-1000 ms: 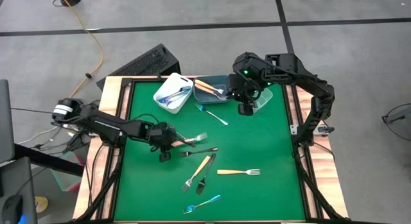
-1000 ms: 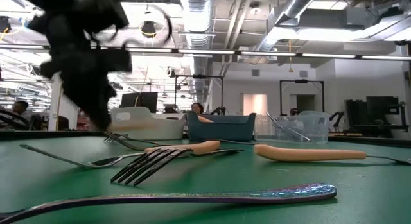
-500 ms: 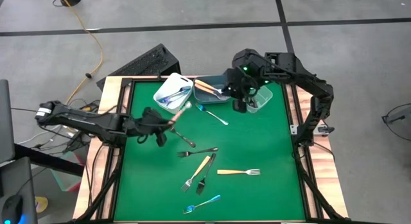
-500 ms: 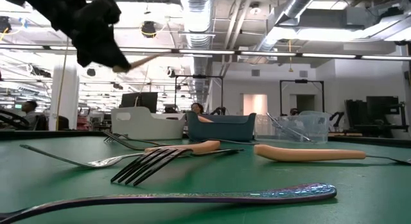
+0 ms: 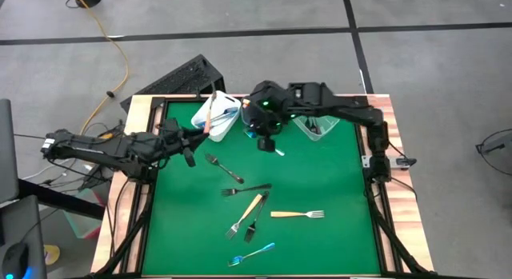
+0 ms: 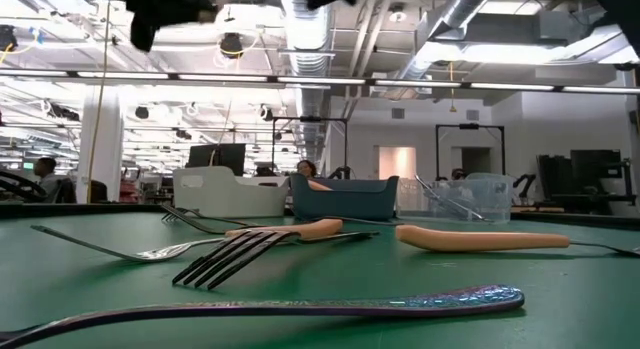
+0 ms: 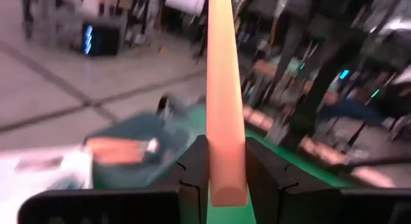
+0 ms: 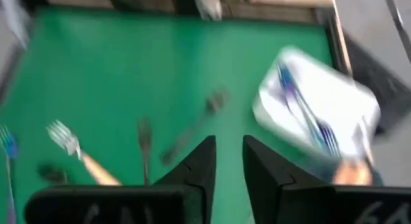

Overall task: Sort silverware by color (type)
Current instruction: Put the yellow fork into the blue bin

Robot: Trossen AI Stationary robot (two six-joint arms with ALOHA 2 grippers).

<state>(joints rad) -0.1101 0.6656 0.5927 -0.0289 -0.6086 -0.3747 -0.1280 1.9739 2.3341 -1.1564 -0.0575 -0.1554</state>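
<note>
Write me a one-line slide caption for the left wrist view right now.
Left gripper clamps an orange-handled utensil between its fingers, pointed toward the grey-blue bin at the green mat's far edge.

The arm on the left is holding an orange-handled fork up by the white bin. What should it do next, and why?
Probably hold it out for the right gripper to take and put in the grey-blue bin. The left gripper grips the orange-handled fork over the white bin, which holds blue-handled pieces, while the grey-blue one already holds an orange handle.

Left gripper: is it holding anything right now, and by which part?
Yes. The left gripper is shut on an orange-handled utensil, gripping the end of its handle. The right gripper holds nothing.
</note>
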